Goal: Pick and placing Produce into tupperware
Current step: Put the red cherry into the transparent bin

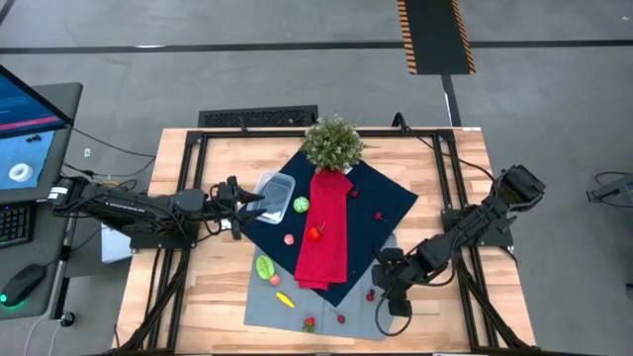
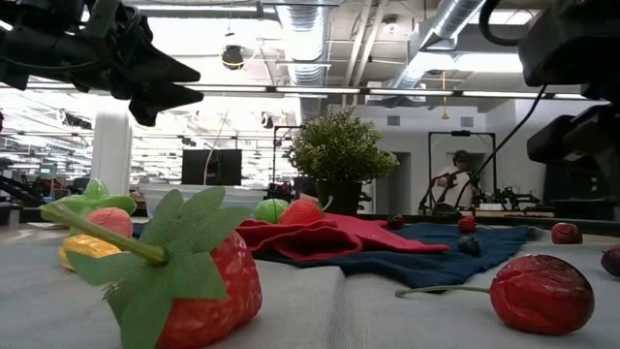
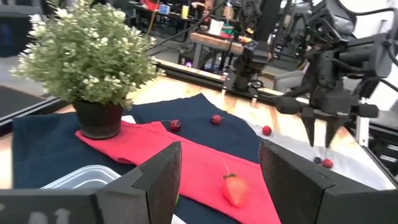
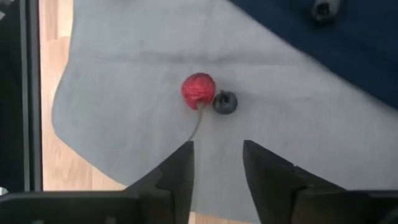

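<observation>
while the right tool hangs with fingers apart and empty above a red cherry and dark berry on the grey cloth near the table edge, the left tool, also parted, sits beside the clear tupperware; potted plant and red cloth crowd the centre.

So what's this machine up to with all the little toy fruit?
Two robot arms are sorting toy produce into a clear tupperware on the table. The right claw hangs open above a red cherry and a small dark berry on the grey cloth, holding nothing. The left claw waits open by the tupperware, also without anything in it. Most pieces, like the strawberry on the red cloth, lie scattered outside it.
</observation>
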